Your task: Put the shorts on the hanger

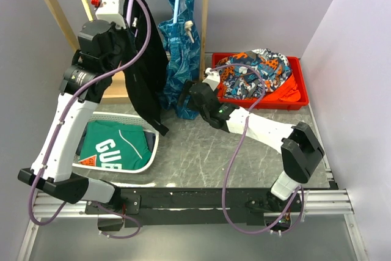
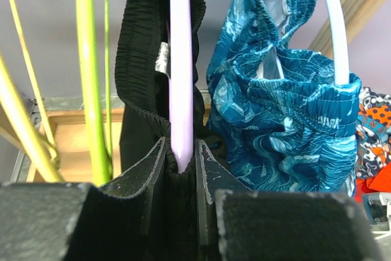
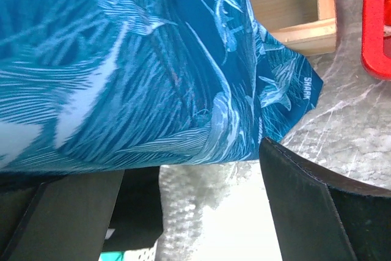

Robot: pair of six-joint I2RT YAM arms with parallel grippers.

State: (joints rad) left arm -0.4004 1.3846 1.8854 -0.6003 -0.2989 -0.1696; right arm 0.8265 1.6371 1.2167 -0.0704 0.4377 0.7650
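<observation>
Backdrop: grey wall, wooden rack (image 1: pixel 205 10) at the far edge of the counter (image 1: pixel 201 151).
Shorts: the shorts (image 1: pixel 146 71) hang from the rack's rail, left of the teal garment (image 1: pixel 180 47), with the waistband looped over the hanger (image 2: pixel 181 59).
Left jaws: just under the rail, clamped on the shorts' fabric at the end of the hanger's lavender bar.
Right jaws: spread wide and empty, below the rack by the teal hem (contact unclear).
Handling: light, limp fabric that would likely slide on smooth plastic. Best hold is the bunched elastic waistband, not a loose leg.
Status: looks nearly done.
</observation>
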